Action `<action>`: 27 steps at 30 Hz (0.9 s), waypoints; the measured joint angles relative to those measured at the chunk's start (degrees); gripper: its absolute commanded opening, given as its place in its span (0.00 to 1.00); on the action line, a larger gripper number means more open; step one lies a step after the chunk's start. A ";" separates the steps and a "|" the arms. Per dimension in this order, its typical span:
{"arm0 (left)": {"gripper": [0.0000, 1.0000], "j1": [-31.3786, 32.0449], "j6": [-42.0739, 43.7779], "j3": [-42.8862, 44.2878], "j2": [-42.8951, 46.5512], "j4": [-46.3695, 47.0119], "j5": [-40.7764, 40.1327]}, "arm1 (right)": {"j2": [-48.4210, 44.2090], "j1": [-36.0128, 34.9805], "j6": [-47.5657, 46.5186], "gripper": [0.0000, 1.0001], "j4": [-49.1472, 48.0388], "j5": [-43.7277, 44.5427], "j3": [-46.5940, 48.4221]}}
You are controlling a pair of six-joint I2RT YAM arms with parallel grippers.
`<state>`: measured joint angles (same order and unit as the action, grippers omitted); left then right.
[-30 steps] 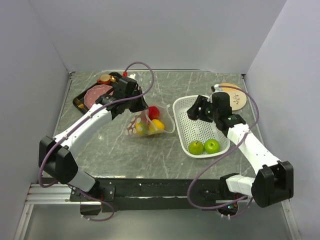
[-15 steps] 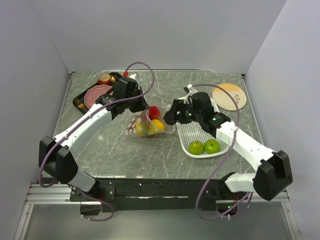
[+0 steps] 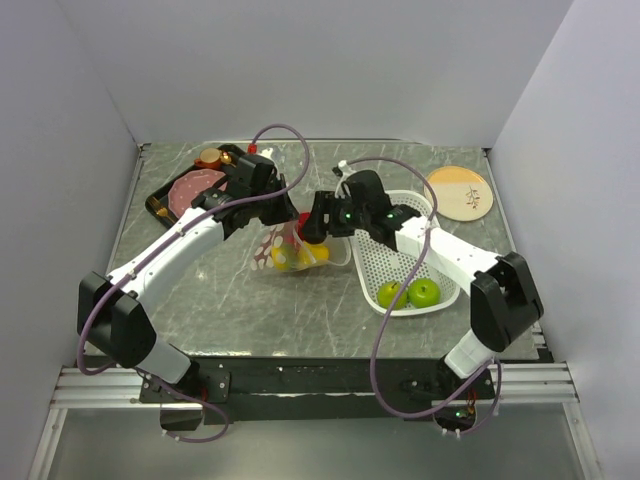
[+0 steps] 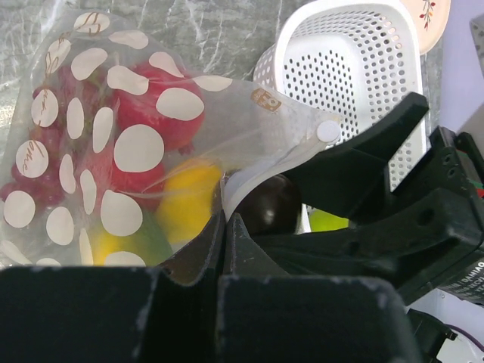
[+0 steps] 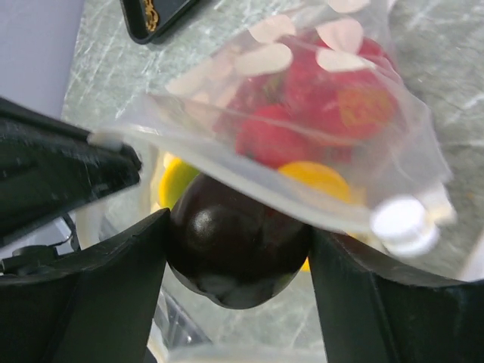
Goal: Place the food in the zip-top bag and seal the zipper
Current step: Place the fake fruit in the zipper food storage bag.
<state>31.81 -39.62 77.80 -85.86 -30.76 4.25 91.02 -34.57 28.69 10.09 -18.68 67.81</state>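
Grey marbled tabletop [image 3: 300, 320], boxed in by plain white walls, carries everything. Nearest the arm bases, two green apples [image 3: 425, 292] lie side by side in the near end of a white perforated basket [image 3: 378, 268] on the right. Just left of the basket, at mid-table, the zip-top bag [image 3: 285, 248] stands slumped with its mouth toward the basket. Through its dotted film a red apple [image 4: 162, 102], a yellow citrus [image 4: 185, 200] and reddish grapes [image 4: 45, 144] can be seen. The left gripper [image 4: 225, 234] is pinched fully closed on the bag's mouth edge, on the white zipper [image 4: 280, 165] strip, and holds it lifted. The right gripper [image 3: 314, 226] reaches in from the basket side, its jaws spread wide around a dark plum [image 5: 238, 246], which they clasp right at the bag's opening, under the raised lip. Farther back on the left sits a black tray [image 3: 160, 205] with a pink dotted plate [image 3: 195, 184]. A round tan-and-cream plate [image 3: 460, 192] lies at the far right.
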 measured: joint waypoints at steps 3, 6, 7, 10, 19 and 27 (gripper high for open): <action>0.01 0.02 0.00 0.00 0.00 -0.07 -0.07 | 0.98 -0.48 0.11 0.93 -0.24 0.24 0.87; 0.01 0.04 0.00 0.00 0.00 -0.15 -0.26 | 0.74 -0.72 -0.20 1.00 -0.15 1.38 0.87; 0.01 0.04 0.00 0.00 0.00 -0.15 -0.39 | 0.52 -0.81 -0.42 1.00 0.02 2.14 0.85; 0.01 0.04 0.00 0.00 0.00 -0.13 -0.61 | -0.83 -0.81 -0.85 1.00 0.66 4.50 0.42; 0.04 0.04 -0.22 0.00 0.46 -0.44 -3.15 | -14.36 2.82 0.44 1.00 5.05 17.22 -6.82; 0.01 -0.24 0.04 -0.44 5.14 0.35 -6.08 | -22.34 7.13 -0.04 1.00 14.38 23.32 -12.11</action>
<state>31.57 -39.57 77.36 -80.73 -30.41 -1.83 68.69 -27.44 28.64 24.47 4.64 55.70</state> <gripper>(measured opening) 0.018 0.997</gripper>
